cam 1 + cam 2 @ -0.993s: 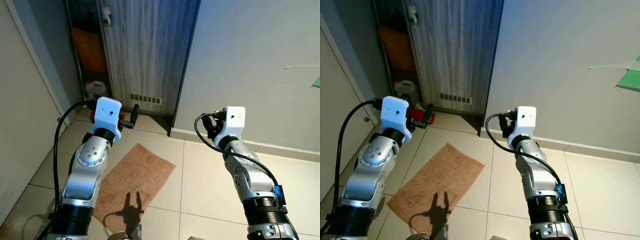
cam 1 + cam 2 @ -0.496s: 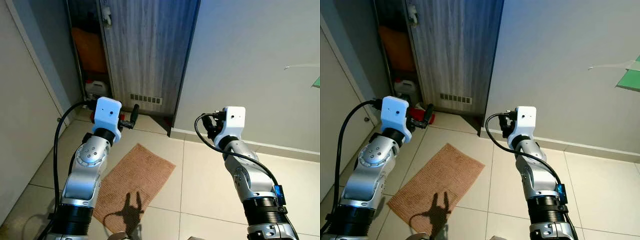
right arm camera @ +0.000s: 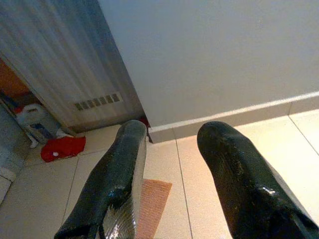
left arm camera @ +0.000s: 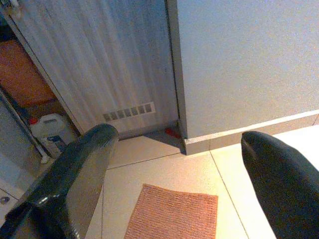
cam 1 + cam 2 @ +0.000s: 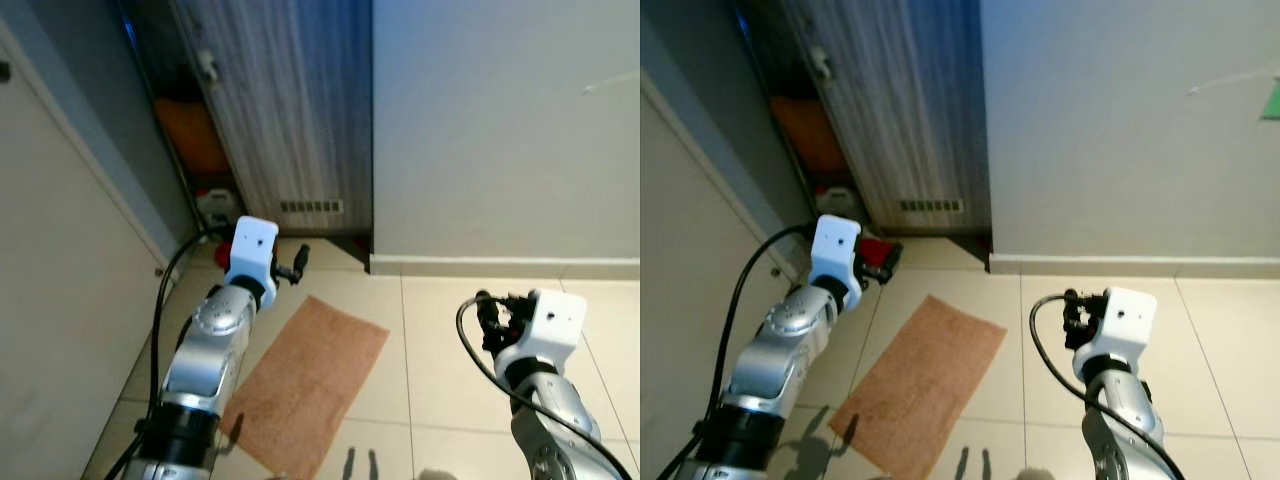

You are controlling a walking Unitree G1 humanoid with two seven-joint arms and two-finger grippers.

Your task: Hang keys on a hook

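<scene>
From the left eye view, the left gripper [image 5: 296,264] is held up at the mouth of a dark recess. The recess lies between a plain white panel [image 5: 60,300] on the robot's left and a grey wood-grain cabinet door [image 5: 290,100]. A brown woven mat [image 5: 305,385] lies slantwise on the beige tiled floor [image 5: 440,340], one corner near the door's foot. To its right the tiles run open up to the white skirting board [image 5: 500,265] under a pale wall [image 5: 500,130]. In the recess sit an orange bulk [image 5: 195,140] and a white plastic jug [image 5: 215,200].

In the right eye view, the right gripper [image 5: 1071,312] is high over the bare tiles, well apart from the wall. A red cloth [image 5: 872,252] lies on the floor just beyond the left wrist.

In the left wrist view, the two black fingers [image 4: 75,174] stand wide apart with nothing between them (fully released). Between them are the door's slatted vent grille [image 4: 128,112], the corner of the skirting and the mat's far edge.

In the right wrist view, that gripper's fingers [image 3: 119,174] are parted too, narrower, and grasp nothing. Beyond them are the door, the jug and the red cloth.

Where the keys are, or which way they point, cannot be told.
</scene>
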